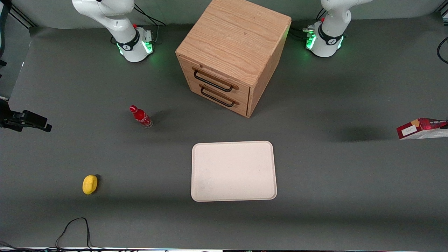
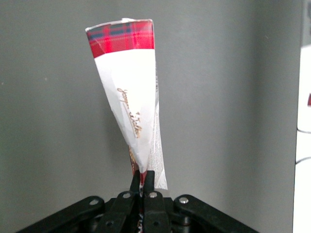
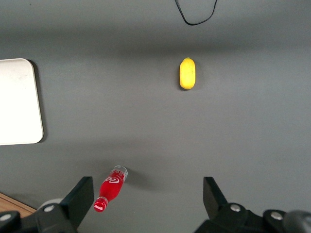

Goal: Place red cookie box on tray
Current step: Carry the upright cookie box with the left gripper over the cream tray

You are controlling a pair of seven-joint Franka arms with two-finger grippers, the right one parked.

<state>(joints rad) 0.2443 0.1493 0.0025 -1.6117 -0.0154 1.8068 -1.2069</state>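
The red cookie box (image 1: 421,128) hangs in the air at the working arm's end of the table, cut off by the edge of the front view, and its shadow lies on the mat beside it. In the left wrist view my gripper (image 2: 143,176) is shut on one thin end of the box (image 2: 127,87). The box reaches away from the fingers, showing its white face and red tartan end. The cream-white tray (image 1: 233,170) lies flat near the middle of the table, nearer the front camera than the cabinet, with nothing on it. It is well apart from the box.
A wooden two-drawer cabinet (image 1: 232,56) stands between the arm bases. A small red bottle (image 1: 140,116) stands toward the parked arm's end, and a yellow lemon (image 1: 90,184) lies nearer the camera. A black cable (image 1: 75,227) loops at the front edge.
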